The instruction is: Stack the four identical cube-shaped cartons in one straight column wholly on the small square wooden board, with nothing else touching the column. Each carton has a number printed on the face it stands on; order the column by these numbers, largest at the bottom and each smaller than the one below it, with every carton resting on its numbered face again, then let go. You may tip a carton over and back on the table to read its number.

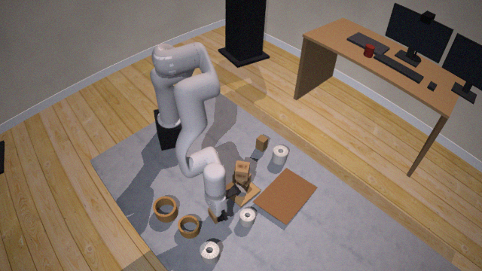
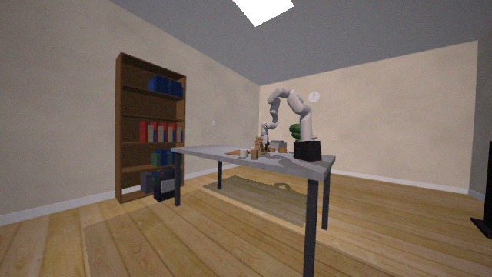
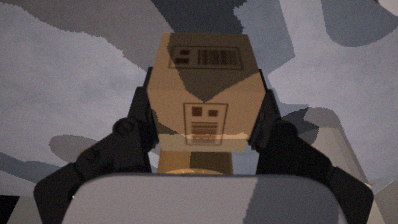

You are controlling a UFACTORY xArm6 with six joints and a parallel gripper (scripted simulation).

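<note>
My gripper [image 1: 220, 215] is low over the grey table top, in front of the small square wooden board [image 1: 248, 194]. It is shut on a brown carton [image 1: 214, 215]. In the wrist view both black fingers press the sides of this carton [image 3: 205, 95], which shows label prints on its top and near faces. Two cartons stand stacked on the small board, the upper one [image 1: 242, 168] slightly turned on the lower one [image 1: 245, 182]. A further carton [image 1: 262, 142] stands alone farther back on the table. No number is visible.
A larger flat brown board [image 1: 285, 195] lies right of the small board. White paper rolls stand at the back [image 1: 280, 154], beside my gripper [image 1: 248, 217] and at the front [image 1: 209, 251]. Two wooden rings [image 1: 166, 208] [image 1: 189, 226] lie to the left.
</note>
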